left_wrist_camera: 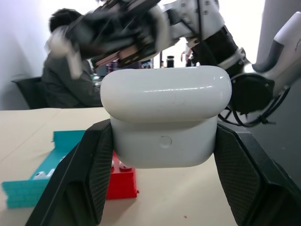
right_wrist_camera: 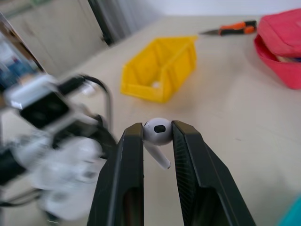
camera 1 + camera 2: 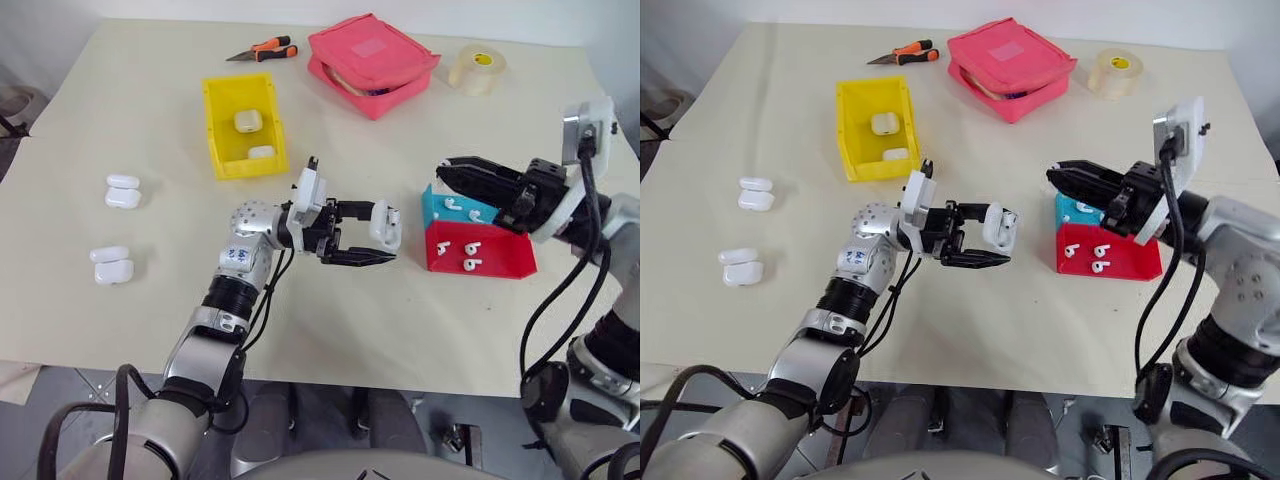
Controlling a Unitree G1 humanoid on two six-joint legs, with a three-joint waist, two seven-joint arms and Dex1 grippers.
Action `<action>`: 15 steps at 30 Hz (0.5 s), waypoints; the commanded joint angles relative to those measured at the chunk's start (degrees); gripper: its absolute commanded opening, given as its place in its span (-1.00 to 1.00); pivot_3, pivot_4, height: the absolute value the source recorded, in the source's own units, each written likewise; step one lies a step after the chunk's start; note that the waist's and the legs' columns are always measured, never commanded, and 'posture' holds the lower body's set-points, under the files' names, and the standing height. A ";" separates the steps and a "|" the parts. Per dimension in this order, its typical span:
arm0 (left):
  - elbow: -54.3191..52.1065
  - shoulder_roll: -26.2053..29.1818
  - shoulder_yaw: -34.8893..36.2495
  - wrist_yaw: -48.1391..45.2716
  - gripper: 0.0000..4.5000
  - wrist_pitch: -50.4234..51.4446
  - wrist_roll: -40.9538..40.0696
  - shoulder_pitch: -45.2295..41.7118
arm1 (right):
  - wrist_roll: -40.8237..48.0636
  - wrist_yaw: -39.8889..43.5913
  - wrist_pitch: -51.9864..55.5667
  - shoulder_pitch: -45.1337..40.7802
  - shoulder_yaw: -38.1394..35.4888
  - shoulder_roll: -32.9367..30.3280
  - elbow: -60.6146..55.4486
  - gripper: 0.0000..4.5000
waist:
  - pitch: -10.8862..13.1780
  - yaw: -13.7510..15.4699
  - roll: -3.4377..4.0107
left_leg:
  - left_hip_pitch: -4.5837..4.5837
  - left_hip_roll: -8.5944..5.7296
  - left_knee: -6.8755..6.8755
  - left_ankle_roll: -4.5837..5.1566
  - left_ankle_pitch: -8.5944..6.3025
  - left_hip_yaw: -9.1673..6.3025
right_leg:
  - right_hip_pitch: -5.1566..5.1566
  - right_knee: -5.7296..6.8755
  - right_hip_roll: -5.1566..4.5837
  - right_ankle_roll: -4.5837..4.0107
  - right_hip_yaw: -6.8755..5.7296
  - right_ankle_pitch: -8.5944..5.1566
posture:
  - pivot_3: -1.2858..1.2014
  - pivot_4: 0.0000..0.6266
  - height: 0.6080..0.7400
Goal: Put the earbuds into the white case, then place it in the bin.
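Left gripper (image 3: 372, 240) jaws clamped on white case (image 3: 386, 224), held above desk (image 3: 140, 120). Right gripper (image 2: 157, 141) jaws pinching one earbud (image 2: 157, 132) near red tray (image 3: 500, 262). Yellow bin (image 3: 222, 128) holds two cases.

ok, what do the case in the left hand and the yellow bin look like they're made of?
Case: looks like hard glossy white plastic; light streaks show on its rounded lid. Bin: likely molded plastic, with uniform bright yellow, thin stiff walls and a duller sheen.
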 commanded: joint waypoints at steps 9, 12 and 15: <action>5.18 -2.08 0.66 -2.32 0.24 -3.30 -0.07 -4.58 | 19.91 -14.54 3.75 10.14 -8.66 12.46 -17.60 -0.76 | 0.00 -0.05 0.00 | 0.04 -0.07 -0.08 0.01 0.00 0.11 | -0.03 -0.01 0.01 0.00 0.11 0.00 | 0.03 -0.52 1.00; 5.32 -2.12 0.80 -2.59 0.24 -3.20 -0.20 -5.01 | 23.33 -18.34 0.36 14.17 -5.79 13.56 -18.48 -0.76 | 0.00 -0.11 0.00 | 0.06 -0.07 -0.11 0.01 0.00 0.14 | -0.04 0.00 0.03 0.00 0.14 0.00 | 0.03 -0.52 1.00; 5.23 -2.16 0.83 -2.84 0.24 -3.13 -0.24 -5.23 | 24.66 -21.02 -3.91 16.93 -2.34 12.56 -17.75 -0.76 | 0.00 -0.16 0.00 | 0.09 -0.07 -0.12 0.01 -0.01 0.17 | -0.05 -0.01 0.05 0.00 0.16 0.00 | 0.03 -0.52 1.00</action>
